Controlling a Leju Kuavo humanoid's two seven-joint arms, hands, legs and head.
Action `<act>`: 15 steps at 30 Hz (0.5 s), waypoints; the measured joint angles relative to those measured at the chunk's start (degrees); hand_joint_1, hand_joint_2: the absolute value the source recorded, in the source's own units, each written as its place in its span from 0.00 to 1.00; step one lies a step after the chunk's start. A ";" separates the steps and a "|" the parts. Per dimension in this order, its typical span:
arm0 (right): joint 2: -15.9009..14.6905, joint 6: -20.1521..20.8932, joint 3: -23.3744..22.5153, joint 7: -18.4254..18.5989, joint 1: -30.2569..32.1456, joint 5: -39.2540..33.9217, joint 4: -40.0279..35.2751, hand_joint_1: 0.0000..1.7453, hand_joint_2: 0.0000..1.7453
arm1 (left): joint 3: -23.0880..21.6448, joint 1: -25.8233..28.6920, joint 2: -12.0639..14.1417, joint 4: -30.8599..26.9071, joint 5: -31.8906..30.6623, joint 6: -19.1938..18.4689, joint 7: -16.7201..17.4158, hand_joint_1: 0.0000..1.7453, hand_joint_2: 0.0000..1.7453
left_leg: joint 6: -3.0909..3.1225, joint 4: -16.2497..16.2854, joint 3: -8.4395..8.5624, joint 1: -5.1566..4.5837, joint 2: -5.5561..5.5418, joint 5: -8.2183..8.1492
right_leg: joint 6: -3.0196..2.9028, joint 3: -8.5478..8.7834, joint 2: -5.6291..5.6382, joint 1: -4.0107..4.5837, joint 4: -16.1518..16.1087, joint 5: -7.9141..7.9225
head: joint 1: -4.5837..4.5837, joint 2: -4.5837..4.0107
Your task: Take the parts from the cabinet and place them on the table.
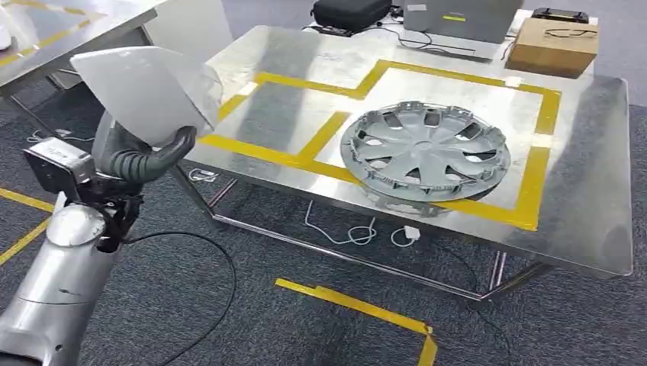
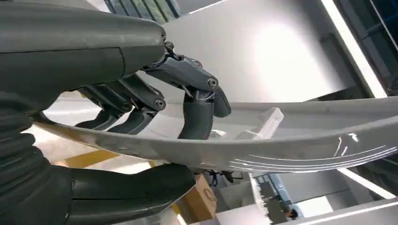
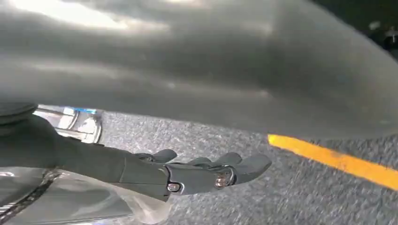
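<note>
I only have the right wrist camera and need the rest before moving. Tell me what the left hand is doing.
Observer: The left hand grips a pale curved panel by its lower edge.
Operator: Give me its place relative to the table.
Observer: It is held up beside the table's left edge, not set down.
Operator: Report what lies on the table.
Observer: A silver wheel cover lies flat inside the yellow tape outline.

Silver hubcap (image 1: 425, 155) flat on table; white panel (image 1: 149, 90) aloft.
</note>
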 joint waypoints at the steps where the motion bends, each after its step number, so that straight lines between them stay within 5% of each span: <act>1: 0.00 0.02 -0.07 0.00 0.04 0.04 0.00 0.00 0.00 | -0.09 -0.16 0.04 0.52 -0.17 0.04 0.22 1.00 1.00 | -0.03 3.09 -1.42 0.00 0.00 -0.72 | 0.00 0.01 0.04 0.02 0.02 0.00 | -0.02 0.00; 3: 0.00 0.22 -0.20 0.00 0.05 0.30 0.00 0.00 0.00 | -0.30 -0.84 0.04 1.61 -1.54 0.46 1.24 1.00 1.00 | 0.16 0.99 -0.54 0.00 0.00 1.84 | 0.01 0.08 0.22 0.03 0.05 0.00 | -0.02 0.00; 5: 0.00 0.39 -0.37 0.00 0.01 0.61 0.00 0.00 0.00 | -0.79 -2.91 0.04 3.32 -3.13 0.98 2.38 1.00 1.00 | 0.66 -8.88 4.01 -0.02 0.00 7.23 | 0.09 0.30 0.28 0.07 0.12 -0.06 | 0.00 0.00; 6: 0.02 0.44 -0.41 0.00 0.03 0.74 0.00 0.00 0.00 | -1.09 -4.08 0.02 4.43 -3.65 1.25 2.60 1.00 1.00 | 1.01 -12.88 5.66 -0.10 -0.05 8.23 | 0.21 0.23 0.27 0.06 0.11 -0.12 | 0.02 0.00; 10: 0.02 0.46 -0.52 0.11 -0.10 0.87 0.00 0.00 0.00 | -1.99 -6.42 -0.33 7.41 -4.28 1.33 3.02 1.00 1.00 | 1.52 -14.30 6.06 -0.58 -0.03 7.53 | 1.50 -0.31 0.34 0.19 -0.14 0.28 | 0.02 0.00; 12: 0.00 0.44 -0.55 0.11 -0.05 0.92 -0.02 0.00 0.00 | -2.27 -7.05 -0.48 7.96 -4.50 1.36 3.02 1.00 1.00 | 2.26 -15.37 6.74 0.05 0.21 8.04 | 2.09 -0.99 0.17 0.29 0.86 -0.80 | 0.13 0.00; 15: 0.00 0.48 -0.55 0.11 -0.06 1.01 -0.02 0.00 0.00 | -2.62 -7.57 -0.83 8.85 -4.65 1.38 3.02 1.00 1.00 | 2.71 -15.33 6.70 -0.01 0.23 8.02 | 2.63 -6.69 0.16 0.01 12.74 -6.31 | 0.24 0.00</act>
